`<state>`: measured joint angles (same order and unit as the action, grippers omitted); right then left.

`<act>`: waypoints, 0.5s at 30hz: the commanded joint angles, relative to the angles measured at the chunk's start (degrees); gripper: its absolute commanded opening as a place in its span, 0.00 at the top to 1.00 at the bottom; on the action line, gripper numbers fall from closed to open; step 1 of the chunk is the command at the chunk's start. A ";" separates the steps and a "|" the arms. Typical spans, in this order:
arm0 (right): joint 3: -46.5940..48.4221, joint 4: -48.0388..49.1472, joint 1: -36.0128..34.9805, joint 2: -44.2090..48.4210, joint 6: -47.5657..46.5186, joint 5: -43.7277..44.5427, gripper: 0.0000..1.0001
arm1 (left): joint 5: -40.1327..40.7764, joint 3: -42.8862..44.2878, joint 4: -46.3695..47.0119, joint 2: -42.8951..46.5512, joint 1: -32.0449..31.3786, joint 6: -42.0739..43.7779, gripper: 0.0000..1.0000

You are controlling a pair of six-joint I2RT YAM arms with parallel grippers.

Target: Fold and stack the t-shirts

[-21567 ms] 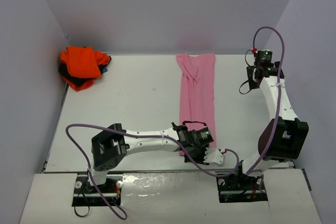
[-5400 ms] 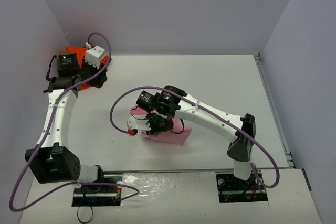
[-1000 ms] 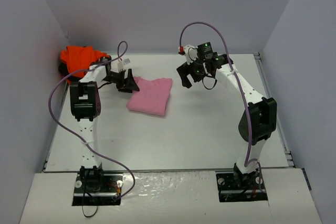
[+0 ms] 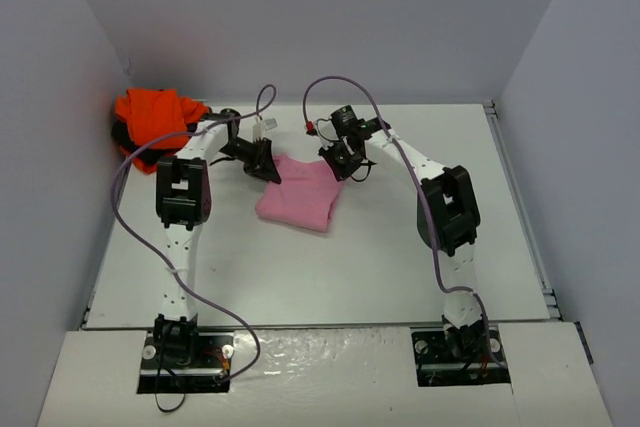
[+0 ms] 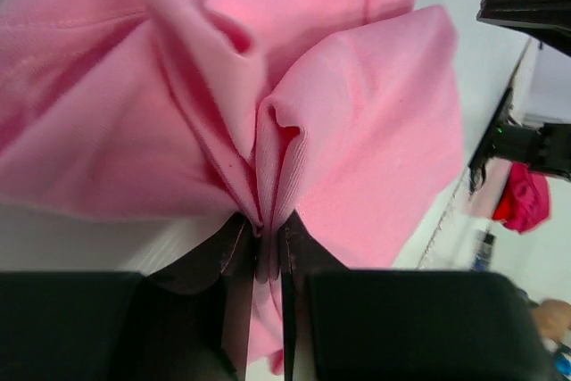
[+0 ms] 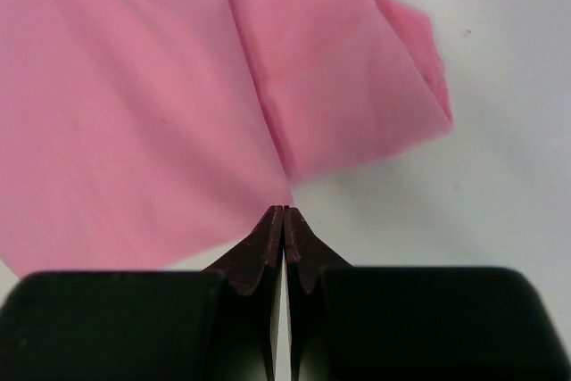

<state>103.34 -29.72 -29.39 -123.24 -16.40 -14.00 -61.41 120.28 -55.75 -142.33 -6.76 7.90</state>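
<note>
The folded light pink t-shirt (image 4: 298, 197) lies mid-table. My left gripper (image 4: 268, 169) sits at its far left corner, shut on a bunched fold of the pink cloth (image 5: 265, 236), which puckers up between the fingers. At the shirt's far right corner is my right gripper (image 4: 338, 163); its jaws are shut tip to tip (image 6: 284, 212), right at the pink hem (image 6: 268, 113), and no cloth shows between them. The bright orange t-shirt (image 4: 155, 115) is heaped in the far left corner on top of a dark one (image 4: 122, 136).
Grey walls close the table at the back and on both sides. The left arm's link (image 4: 182, 192) and the right arm's link (image 4: 448, 209) stand upright on either side of the pink shirt. Purple cables (image 4: 330, 82) loop above both wrists.
Both grippers have shut. The right arm has swung in from the right to the shirt's far right corner. The left gripper and the pink shirt have shifted a little right and nearer.
</note>
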 commanded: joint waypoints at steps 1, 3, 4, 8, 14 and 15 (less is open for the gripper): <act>3.50 -1.04 2.11 4.17 -1.13 3.29 1.00 | 2.83 12.35 -2.30 10.98 6.25 -0.90 1.00; 3.34 -1.04 3.24 5.16 -1.24 3.17 1.00 | 0.61 17.36 -4.29 12.35 10.41 -2.52 1.00; 3.12 -1.04 3.69 5.63 -1.36 3.16 1.00 | -0.13 17.98 -2.25 13.48 12.31 -3.91 1.00; 1.68 -0.78 4.80 7.24 -1.44 2.37 1.00 | -0.02 15.38 3.42 17.78 15.74 -7.19 1.00; 1.64 -0.78 4.95 7.35 -1.21 0.71 1.00 | -0.87 17.14 -0.67 15.32 16.57 -5.55 1.00; 1.48 -0.78 4.95 7.34 -1.24 0.48 1.00 | -0.83 16.88 -0.51 14.92 16.64 -5.56 1.00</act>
<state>104.27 -30.41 -23.77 -120.64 -17.19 -12.17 -58.83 135.70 -54.22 -127.36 13.11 3.00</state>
